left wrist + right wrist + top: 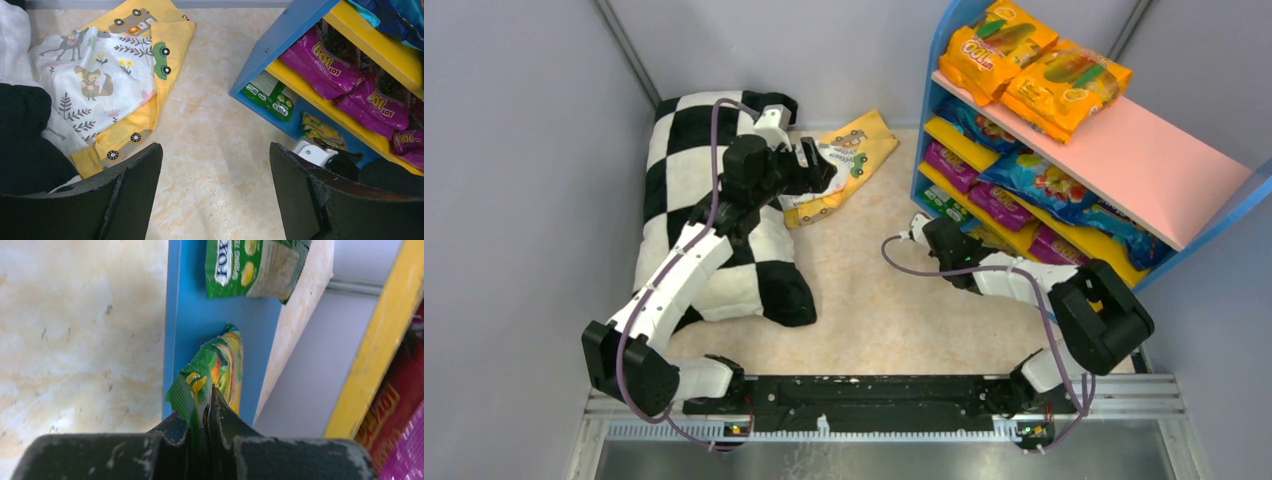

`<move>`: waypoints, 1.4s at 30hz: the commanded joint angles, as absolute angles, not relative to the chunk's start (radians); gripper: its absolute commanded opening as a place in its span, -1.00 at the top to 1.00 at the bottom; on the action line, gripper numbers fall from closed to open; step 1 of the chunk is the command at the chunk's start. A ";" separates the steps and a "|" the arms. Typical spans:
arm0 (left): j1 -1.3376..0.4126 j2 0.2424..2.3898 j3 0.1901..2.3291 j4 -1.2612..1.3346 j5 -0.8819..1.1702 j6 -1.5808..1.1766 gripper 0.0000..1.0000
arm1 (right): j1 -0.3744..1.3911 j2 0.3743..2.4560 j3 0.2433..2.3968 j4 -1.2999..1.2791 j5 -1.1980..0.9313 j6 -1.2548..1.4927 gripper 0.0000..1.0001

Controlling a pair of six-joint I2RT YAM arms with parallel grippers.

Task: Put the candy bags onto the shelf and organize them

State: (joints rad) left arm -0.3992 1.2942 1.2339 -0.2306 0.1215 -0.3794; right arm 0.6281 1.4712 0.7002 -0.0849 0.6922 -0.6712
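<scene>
Where grey walls (514, 150) enclose the beige marbled tabletop (874, 300), left jaws gape wide; right jaws pinch a green bag (200, 385) beside the far-right shelf (1144, 165).

- The left arm (679, 270) rises from its base at the near edge, its elbow folded out to the left and its forearm reaching forward and to the right.
- The left end effector (215, 195) points mostly sideways, its two dark fingers (127, 200) spread wide apart with nothing between them.
- The right arm (1009, 278) bends sharply at an elbow set out to the right, its forearm stretching low toward the left.
- The right end effector (207, 402) has its fingers pressed together, pinching the edge of a green candy bag (222, 360).
</scene>
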 commanded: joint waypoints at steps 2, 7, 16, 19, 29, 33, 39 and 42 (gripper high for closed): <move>-0.385 1.282 1.225 -0.168 0.148 -0.389 -0.70 | 0.554 1.566 0.702 0.147 0.550 -0.777 1.00; -0.372 1.294 1.224 -0.164 0.177 -0.401 -0.70 | 0.512 1.655 0.755 0.112 0.547 -0.756 1.00; -0.322 1.308 1.211 -0.141 0.265 -0.454 -0.70 | 0.520 1.588 0.779 -0.075 0.536 -0.540 0.18; -0.313 1.315 1.209 -0.137 0.286 -0.464 -0.70 | 0.545 1.534 0.751 -0.097 0.562 -0.506 0.07; -0.302 1.322 1.201 -0.126 0.306 -0.479 -0.70 | 0.570 1.504 0.705 -0.048 0.671 -0.519 0.57; -0.301 1.327 1.200 -0.125 0.307 -0.480 -0.70 | 0.536 1.558 0.722 0.036 0.686 -0.574 0.85; -0.299 1.330 1.200 -0.124 0.311 -0.482 -0.70 | 0.483 1.667 0.745 0.166 0.686 -0.722 1.00; -0.296 1.331 1.198 -0.122 0.315 -0.484 -0.70 | 0.464 1.696 0.742 0.223 0.687 -0.780 1.00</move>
State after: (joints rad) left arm -0.3054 1.3293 1.2057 -0.1757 0.2989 -0.4744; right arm 0.4908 1.6600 0.7147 0.0940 0.6701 -0.6743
